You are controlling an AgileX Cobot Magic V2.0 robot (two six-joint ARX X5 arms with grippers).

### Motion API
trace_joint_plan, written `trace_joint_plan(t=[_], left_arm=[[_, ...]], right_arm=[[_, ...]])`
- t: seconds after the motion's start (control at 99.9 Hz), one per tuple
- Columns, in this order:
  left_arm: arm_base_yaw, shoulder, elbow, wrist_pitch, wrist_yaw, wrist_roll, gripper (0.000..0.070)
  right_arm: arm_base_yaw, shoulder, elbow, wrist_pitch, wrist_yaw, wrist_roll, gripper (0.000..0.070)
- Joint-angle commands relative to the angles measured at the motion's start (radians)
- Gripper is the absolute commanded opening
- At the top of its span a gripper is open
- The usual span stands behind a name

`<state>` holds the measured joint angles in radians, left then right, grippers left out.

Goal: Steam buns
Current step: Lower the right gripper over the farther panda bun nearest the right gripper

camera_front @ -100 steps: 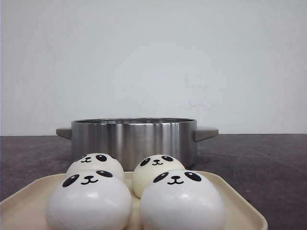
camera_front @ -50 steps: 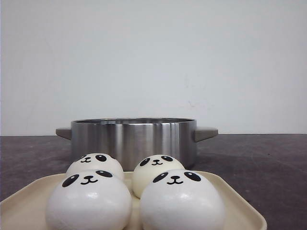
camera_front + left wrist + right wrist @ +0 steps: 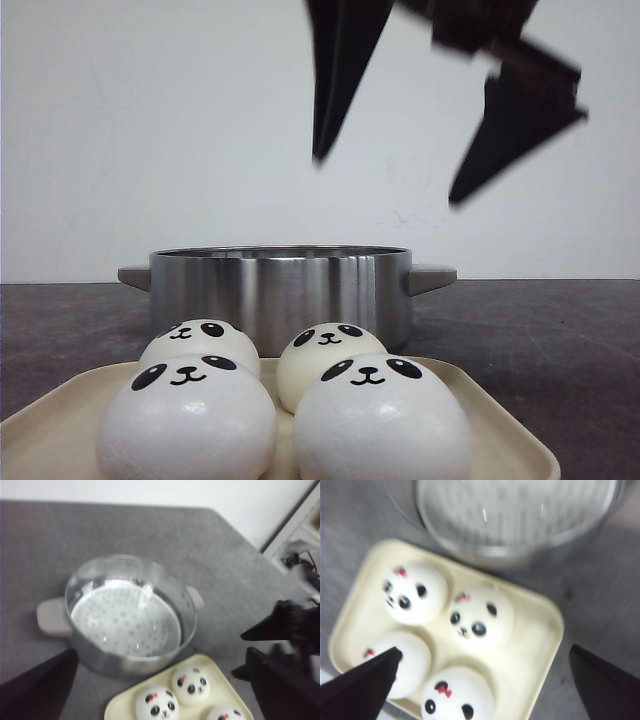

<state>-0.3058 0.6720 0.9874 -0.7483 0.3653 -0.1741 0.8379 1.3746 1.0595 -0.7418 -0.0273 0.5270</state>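
Four buns (image 3: 283,405) sit together on a cream tray (image 3: 500,440) at the near edge of the dark table (image 3: 560,340). In the front view two larger white ones are nearest the camera, and two smaller ones sit behind them, the right of these slightly yellowish. Each has a black panda face (the right wrist view also shows a small red mark on top of each). The buns touch or nearly touch one another.

Just behind the tray stands a steel pot (image 3: 280,285) with two stubby grey handles. The left wrist view shows a perforated steamer plate (image 3: 125,622) inside it, with no bun on it.

The right gripper (image 3: 390,175) hangs high in the air above the pot, blurred, its two dark fingers spread wide with nothing between them. In its own wrist view the right gripper (image 3: 485,690) looks down on the tray, well clear of the buns.

The left gripper (image 3: 160,690) shows only as dark fingers at the edges of its wrist view, set wide apart and empty, looking down on the pot and the tray's far end.
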Motion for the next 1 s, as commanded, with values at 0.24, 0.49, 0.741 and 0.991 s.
trace_joint_plan(t=[0.24,0.49,0.741,0.991], left_arm=[[-0.061,0.001,0.021,0.017,-0.013,0.025,0.0700],[-0.107,0.001,0.021,0.014,-0.037,0.032,0.0700],[-0.121,0.001,0.021,0.012,-0.036,0.035,0.0700],[-0.122,0.001,0.021,0.004,-0.036,0.035,0.0700]], right_arm=[[0.010,0.167,0.014,0.074,-0.058,0.068,0.0550],[0.003,0.262,0.014,0.118,-0.065,0.076,0.0548],[-0.004,0.332,0.014,0.135,-0.077,0.085,0.0537],[-0.019,0.367,0.014,0.161,-0.078,0.113,0.0473]])
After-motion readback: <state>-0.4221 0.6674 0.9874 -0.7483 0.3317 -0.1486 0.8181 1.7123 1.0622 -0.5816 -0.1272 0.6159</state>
